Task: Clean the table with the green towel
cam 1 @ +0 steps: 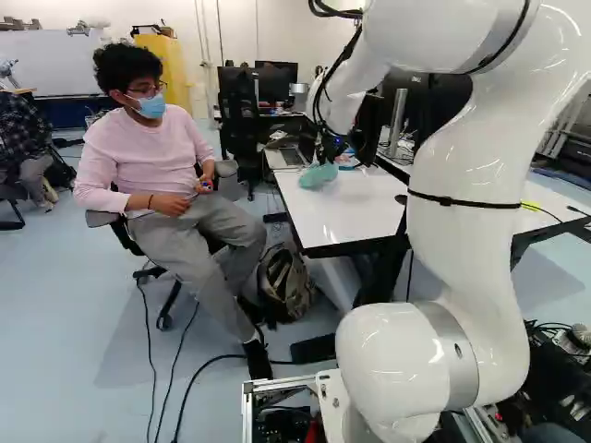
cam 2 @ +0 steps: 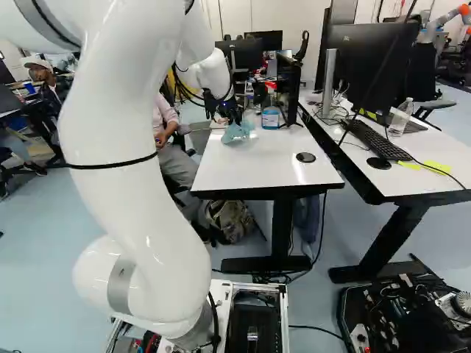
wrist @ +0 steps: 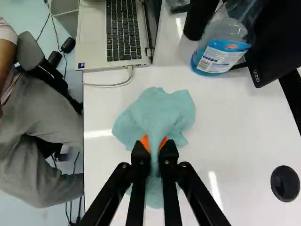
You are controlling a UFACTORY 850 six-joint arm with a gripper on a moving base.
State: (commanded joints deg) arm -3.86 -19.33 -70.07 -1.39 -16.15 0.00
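Wht tbl (wrist: 235, 132) has laptop (wrist: 94, 35) & bottle (wrist: 218, 56), seated person (cam 1: 148, 171) beside, monitor (cam 2: 375, 66) nr.

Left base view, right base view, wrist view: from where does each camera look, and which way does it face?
Left base view: on the base, behind and left of the arm, facing ahead, slightly down, to the table; arm right of middle.
Right base view: behind and right of the arm, facing likewise; arm left of middle.
Wrist view: on the wrist, looking along the end effector down at the green towel pinched in it, laptop ahead; only its fingers show.
Shared: all show table and towel; both base views show the backpack.
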